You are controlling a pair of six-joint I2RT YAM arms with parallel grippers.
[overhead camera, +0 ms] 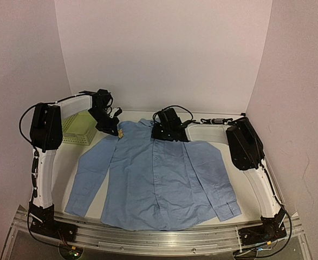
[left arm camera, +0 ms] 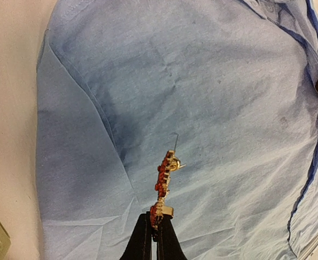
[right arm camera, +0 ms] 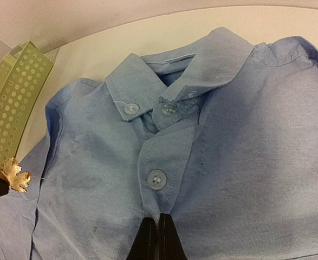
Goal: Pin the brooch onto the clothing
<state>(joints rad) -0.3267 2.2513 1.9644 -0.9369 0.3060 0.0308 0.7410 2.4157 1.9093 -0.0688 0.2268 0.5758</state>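
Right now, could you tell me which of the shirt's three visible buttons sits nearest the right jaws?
The lowest button on the placket, just above the right gripper; the other two sit higher, at the collar.

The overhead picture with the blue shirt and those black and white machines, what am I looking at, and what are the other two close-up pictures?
Those are two robot arms bolted at the table's near edge, seen from a camera above and behind them. A light blue shirt lies spread on the table, and a pale green basket sits at the back left. The two close-ups come from cameras on the arms' wrists. In the left wrist view, the left gripper pinches a small orange-red and gold brooch above the shirt's shoulder area, its pin sticking out. In the right wrist view, the right gripper has its fingers closed at the button strip below the collar, apparently pinching the fabric.
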